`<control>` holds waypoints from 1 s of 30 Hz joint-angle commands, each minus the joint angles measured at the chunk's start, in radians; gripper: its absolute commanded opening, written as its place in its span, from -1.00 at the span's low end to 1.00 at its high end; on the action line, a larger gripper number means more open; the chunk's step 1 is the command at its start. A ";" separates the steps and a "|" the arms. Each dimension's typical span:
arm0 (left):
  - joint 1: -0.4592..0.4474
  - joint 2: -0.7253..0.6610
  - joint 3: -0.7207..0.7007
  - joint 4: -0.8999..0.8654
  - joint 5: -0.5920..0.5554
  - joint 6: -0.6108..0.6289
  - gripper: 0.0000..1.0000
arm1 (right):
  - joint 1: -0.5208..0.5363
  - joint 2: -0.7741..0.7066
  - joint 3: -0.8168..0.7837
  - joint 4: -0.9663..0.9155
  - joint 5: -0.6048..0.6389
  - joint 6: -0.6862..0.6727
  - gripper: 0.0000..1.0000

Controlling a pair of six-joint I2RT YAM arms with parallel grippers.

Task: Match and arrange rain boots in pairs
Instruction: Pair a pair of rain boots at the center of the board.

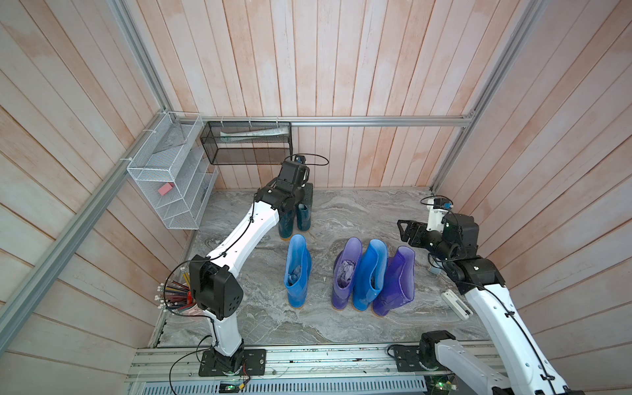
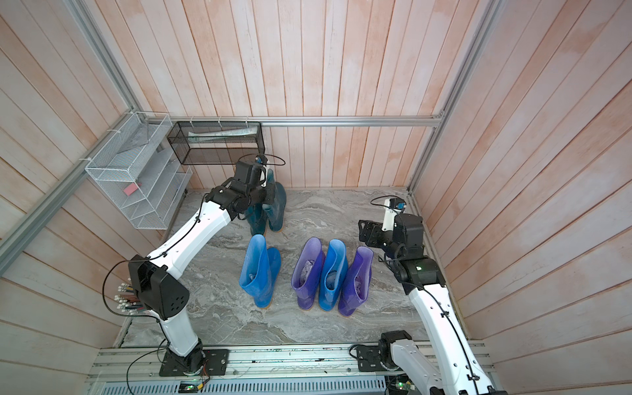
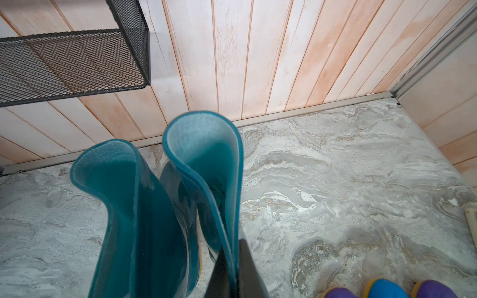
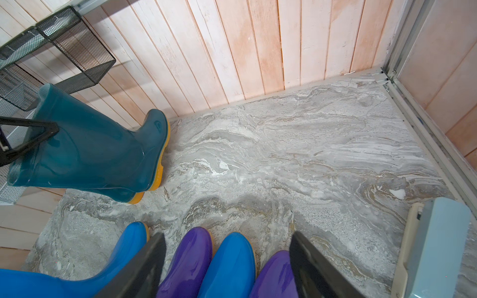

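The only marking we found was a small round embossed stamp (image 4: 156, 125) on the toe of the held teal boot (image 4: 85, 144), perhaps a maker's logo but too blurred to read. The left fingers (image 3: 249, 271) were clenched on that boot, pinching the rim of its shaft between them. The second teal boot (image 3: 124, 206) stood just beside it at the back of the grey marbled surface (image 1: 342, 212), below the black mesh basket (image 1: 246, 143) on the wall. Nearer the front, the lone blue boot (image 1: 297, 290) stood upright on its tan-orange sole, with grey paper (image 1: 294, 273) stuffed in its shaft. To its right, apart from it, a purple boot (image 1: 343, 290), a blue boot (image 1: 371, 266) and a second purple boot (image 1: 396, 277) stood packed in a row, each touching its neighbour. The right fingers (image 4: 148, 263) were spread wide and grasped nothing. They hovered above the toes of that row, and in the right wrist view the purple and blue toes lay between them.
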 commanded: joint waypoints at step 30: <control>0.003 0.037 0.057 0.064 -0.059 0.057 -0.89 | 0.005 0.005 -0.016 -0.006 0.002 0.001 0.55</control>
